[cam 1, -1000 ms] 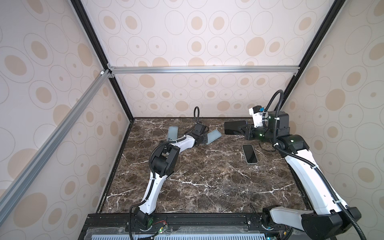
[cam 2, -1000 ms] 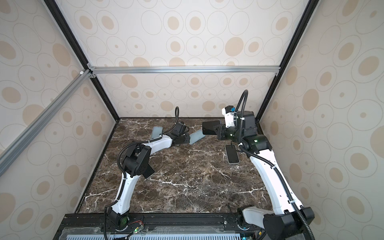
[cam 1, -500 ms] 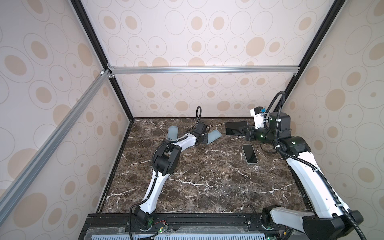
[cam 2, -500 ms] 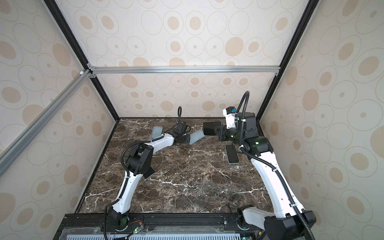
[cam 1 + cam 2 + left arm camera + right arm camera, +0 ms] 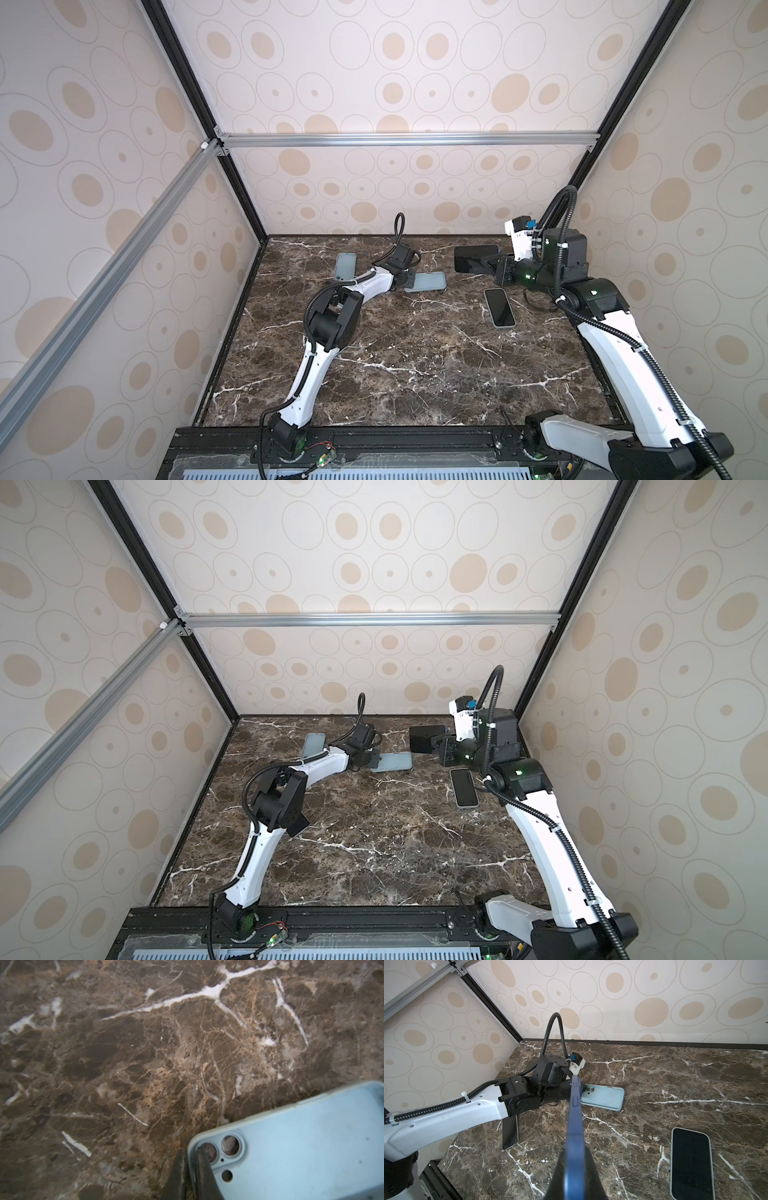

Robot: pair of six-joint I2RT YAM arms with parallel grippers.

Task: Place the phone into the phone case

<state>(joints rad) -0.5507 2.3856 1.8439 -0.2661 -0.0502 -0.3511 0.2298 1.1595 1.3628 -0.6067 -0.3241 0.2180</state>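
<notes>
Slip risk mostly: left gripper point(image 5: 191, 1151) is clamped on just the camera-cutout corner of the pale blue phone case point(image 5: 301, 1142) lying on the brown marble bench point(image 5: 415, 353), so lifting could twist it loose. Right gripper point(image 5: 574, 1159) is closed on a dark blue slab point(image 5: 575, 1109), edge-up; black-screened phone point(image 5: 691, 1161) lies flat nearby.

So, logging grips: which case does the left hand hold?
The light blue case, pinched at its camera corner; the right hand holds the dark blue phone.

Patterned booth around a brown marble tabletop point(image 5: 415, 374).
Cream wallpapered walls point(image 5: 395, 62) with tan ovals rise behind and beside the tabletop; an aluminium crossbar point(image 5: 407, 139) spans above its far edge between black corner posts point(image 5: 242, 195).
</notes>
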